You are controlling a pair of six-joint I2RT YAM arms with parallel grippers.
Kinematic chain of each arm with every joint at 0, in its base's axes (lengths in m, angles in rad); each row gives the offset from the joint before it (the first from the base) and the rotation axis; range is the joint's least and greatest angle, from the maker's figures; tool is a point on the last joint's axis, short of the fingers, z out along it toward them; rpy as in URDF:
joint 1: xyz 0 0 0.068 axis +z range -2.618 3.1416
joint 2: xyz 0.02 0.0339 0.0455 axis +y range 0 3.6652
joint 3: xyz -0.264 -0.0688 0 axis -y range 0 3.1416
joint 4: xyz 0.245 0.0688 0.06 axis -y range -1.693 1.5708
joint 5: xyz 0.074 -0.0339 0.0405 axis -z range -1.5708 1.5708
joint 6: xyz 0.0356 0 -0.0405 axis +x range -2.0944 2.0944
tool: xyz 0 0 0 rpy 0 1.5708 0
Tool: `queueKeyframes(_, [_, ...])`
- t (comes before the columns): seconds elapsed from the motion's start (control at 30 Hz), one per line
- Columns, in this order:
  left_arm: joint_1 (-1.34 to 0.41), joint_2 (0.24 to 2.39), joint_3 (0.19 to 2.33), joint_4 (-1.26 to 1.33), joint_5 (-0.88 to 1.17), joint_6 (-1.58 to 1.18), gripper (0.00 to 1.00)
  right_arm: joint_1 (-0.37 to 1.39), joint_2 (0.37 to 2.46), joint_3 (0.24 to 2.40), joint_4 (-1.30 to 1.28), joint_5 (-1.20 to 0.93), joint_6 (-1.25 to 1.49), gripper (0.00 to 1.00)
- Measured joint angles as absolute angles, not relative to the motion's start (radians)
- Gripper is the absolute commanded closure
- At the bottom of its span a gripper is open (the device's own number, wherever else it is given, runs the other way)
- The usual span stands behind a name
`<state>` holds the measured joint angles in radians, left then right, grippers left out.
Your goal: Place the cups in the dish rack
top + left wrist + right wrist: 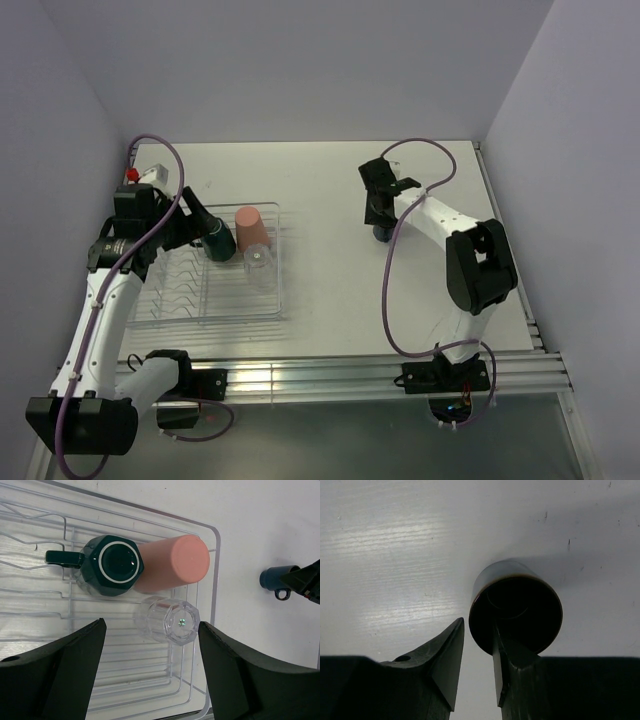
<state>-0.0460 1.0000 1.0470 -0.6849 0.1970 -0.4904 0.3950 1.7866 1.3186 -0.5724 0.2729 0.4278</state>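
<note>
The dish rack lies at the left of the table. Three cups are in its far right corner: a dark teal mug bottom up, a salmon-pink tumbler, and a clear glass. My left gripper hangs open above the rack, holding nothing, the glass just beyond its fingertips. The navy mug stands upright on the table. My right gripper straddles its near wall, one finger inside and one outside, with a gap still showing.
The rack's left half and near rows hold only ribs and wire prongs. Pale walls close in the table at the back and both sides. A metal rail runs along the near edge by the arm bases.
</note>
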Motion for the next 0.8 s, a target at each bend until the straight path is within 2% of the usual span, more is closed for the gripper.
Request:
queueKeyframes(0.17, [-0.046, 1.000, 1.027, -0.671, 0.212, -0.490, 0.19, 0.395, 1.789, 1.319, -0.572, 0.277, 0.424, 0.69])
queueKeyframes(0.37, [-0.047, 1.000, 1.005, -0.661, 0.219, -0.490, 0.19, 0.395, 1.792, 1.319, -0.570, 0.281, 0.421, 0.90])
queueKeyframes(0.4, [-0.047, 1.000, 1.002, -0.659, 0.223, -0.490, 0.19, 0.395, 1.792, 1.319, -0.570, 0.282, 0.420, 0.99])
queueKeyframes(0.8, [-0.047, 0.987, 0.987, -0.615, 0.354, -0.492, 0.15, 0.393, 1.720, 1.292, -0.599, 0.267, 0.430, 1.00])
